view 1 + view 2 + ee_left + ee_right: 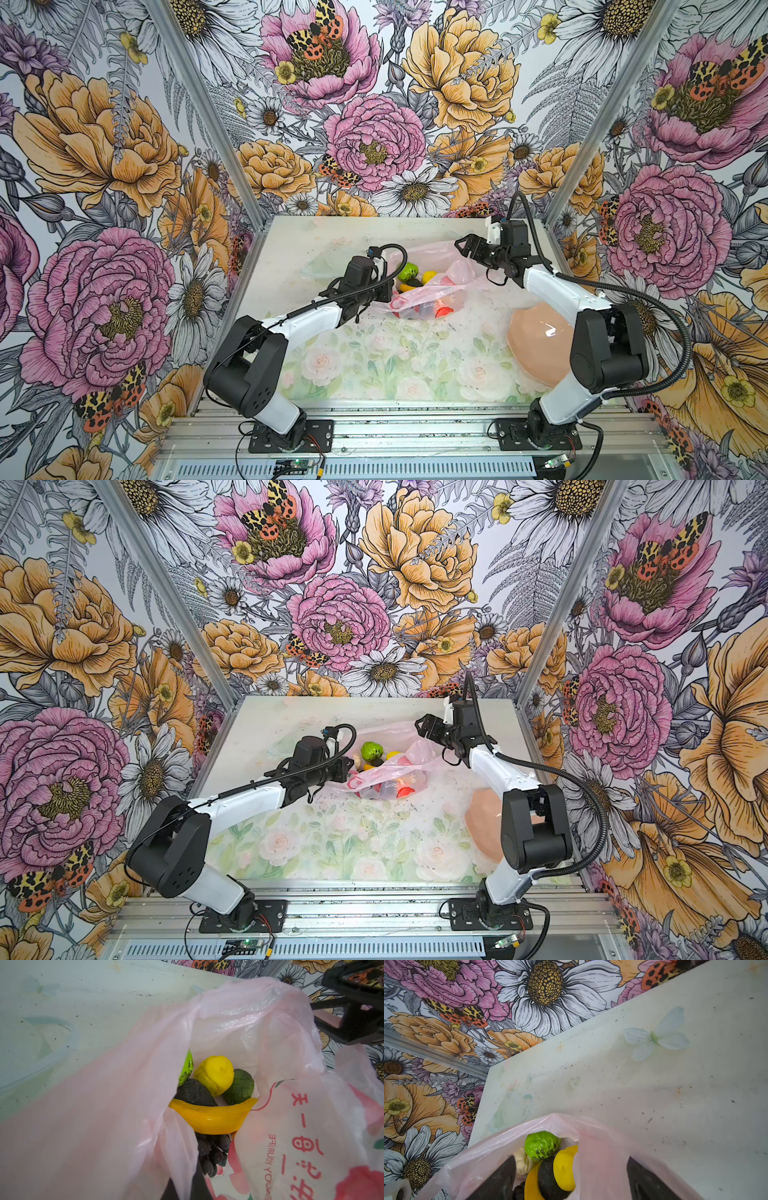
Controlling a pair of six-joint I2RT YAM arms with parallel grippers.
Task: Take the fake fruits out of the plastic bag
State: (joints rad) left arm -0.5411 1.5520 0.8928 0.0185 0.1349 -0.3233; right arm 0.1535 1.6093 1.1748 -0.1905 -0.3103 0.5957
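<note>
The left claw (pixel 387 293) is closed tight on the near-left rim of the thin, crinkly, pale pink translucent plastic bag (pixel 457 272) and holds that rim up, so the mouth gapes. The right claw (pixel 462 248) hovers over the far right edge of the bag with its jaws spread wide, gripping nothing. In the right wrist view its two dark fingers (pixel 500 1180) stand well apart on either side of the mouth, and whether the film touches them cannot be told. All the plastic fruits that show lie inside the bag, crowded together. A glossy lime-green round fruit (pixel 407 272) sits farthest left, and a bright yellow lemon (pixel 429 275) is just to its right. A curved yellow banana (pixel 212 1118) lies across a blackish, rough avocado-like piece (pixel 193 1093). A small dark green piece (pixel 241 1086) touches the lemon, and a dark purple grape bunch (pixel 212 1153) sits beside the banana. A cream pear (pixel 521 1161) is half hidden beside the green fruit. Red printed marks cover the bag's near right side, where reddish shapes show through the film too dimly to name. The bag rests on the middle of the pale, rose-printed table (pixel 374 365), towards the far side and between the two arms. A peach-pink, wavy-edged plate (pixel 536 345) lies at the near right, well apart from the bag and partly behind the right arm. Bold flower-patterned walls (pixel 374 124) enclose the table on the left, right and far sides.
</note>
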